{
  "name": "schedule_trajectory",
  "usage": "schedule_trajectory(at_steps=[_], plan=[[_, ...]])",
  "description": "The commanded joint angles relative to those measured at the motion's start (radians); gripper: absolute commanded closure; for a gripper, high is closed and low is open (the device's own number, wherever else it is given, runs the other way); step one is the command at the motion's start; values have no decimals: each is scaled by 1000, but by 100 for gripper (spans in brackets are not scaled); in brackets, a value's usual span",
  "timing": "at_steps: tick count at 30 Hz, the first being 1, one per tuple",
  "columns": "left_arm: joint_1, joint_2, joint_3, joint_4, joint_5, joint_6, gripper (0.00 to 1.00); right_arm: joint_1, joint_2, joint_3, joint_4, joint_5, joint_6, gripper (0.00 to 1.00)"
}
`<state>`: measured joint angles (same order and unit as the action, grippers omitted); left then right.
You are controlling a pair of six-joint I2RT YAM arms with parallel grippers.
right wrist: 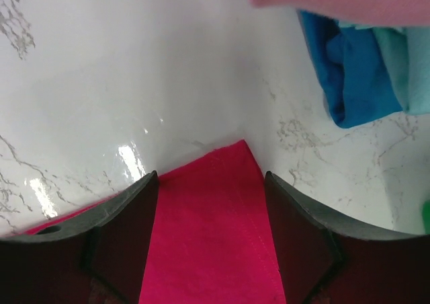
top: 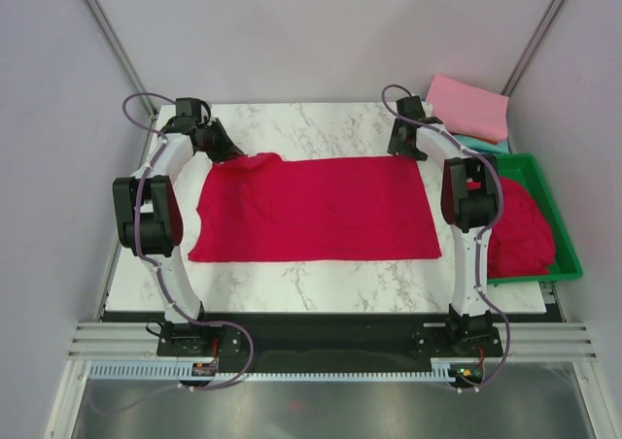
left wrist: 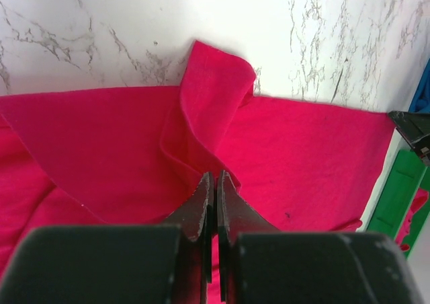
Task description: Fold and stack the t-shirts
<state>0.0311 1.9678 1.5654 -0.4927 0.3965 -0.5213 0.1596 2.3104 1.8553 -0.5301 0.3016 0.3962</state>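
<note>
A crimson-red t-shirt [top: 311,211] lies spread flat on the marble table. My left gripper [top: 233,152] is at its far left corner. In the left wrist view the left gripper [left wrist: 216,177] is shut on a raised fold of the red t-shirt [left wrist: 201,109]. My right gripper [top: 400,148] is at the far right corner. In the right wrist view it [right wrist: 209,181] is open, with its jaws either side of the shirt's corner [right wrist: 208,237]. A folded pink t-shirt [top: 471,107] lies on teal [top: 483,144] and blue [right wrist: 342,68] ones at the back right.
A green plastic tray [top: 559,225] at the right holds a crumpled red t-shirt [top: 520,227]. The tray's edge [left wrist: 400,190] also shows in the left wrist view. Bare marble [top: 321,128] lies behind the spread shirt, and the arm bases stand at the near edge.
</note>
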Motion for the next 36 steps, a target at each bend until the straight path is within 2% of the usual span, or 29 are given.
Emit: schedule_trajectory(at_steps=[1,7,10,13,14,16,17,19,28,36], plan=[[-2,-46,28,-1,35,32,98,-6,18,48,-10,51,-10,29],[-2,-46,28,-1,33,29,98,-15,40,27,12,48,-10,37],[-2,-40,28,-1,35,26,98,-20,40,4,28,37,0,45],[-2,-35,28,-1,35,23,98,-20,38,-21,51,19,1,57],[-2,-35,28,0,33,23,98,-22,41,-22,54,13,3,66],[-3,-35,30,-1,31,23,98,-22,44,-21,59,7,1,75],[-3,-35,31,0,31,24,98,-23,46,-21,61,10,0,83],[-7,-37,36,0,25,27,98,-23,40,-18,59,10,-2,88],[-5,-144,125,-104,-15,93,98,-26,-100,-47,45,-7,-2,90],[-5,-349,-62,-122,-33,130,98,-26,-267,-186,47,-38,15,91]])
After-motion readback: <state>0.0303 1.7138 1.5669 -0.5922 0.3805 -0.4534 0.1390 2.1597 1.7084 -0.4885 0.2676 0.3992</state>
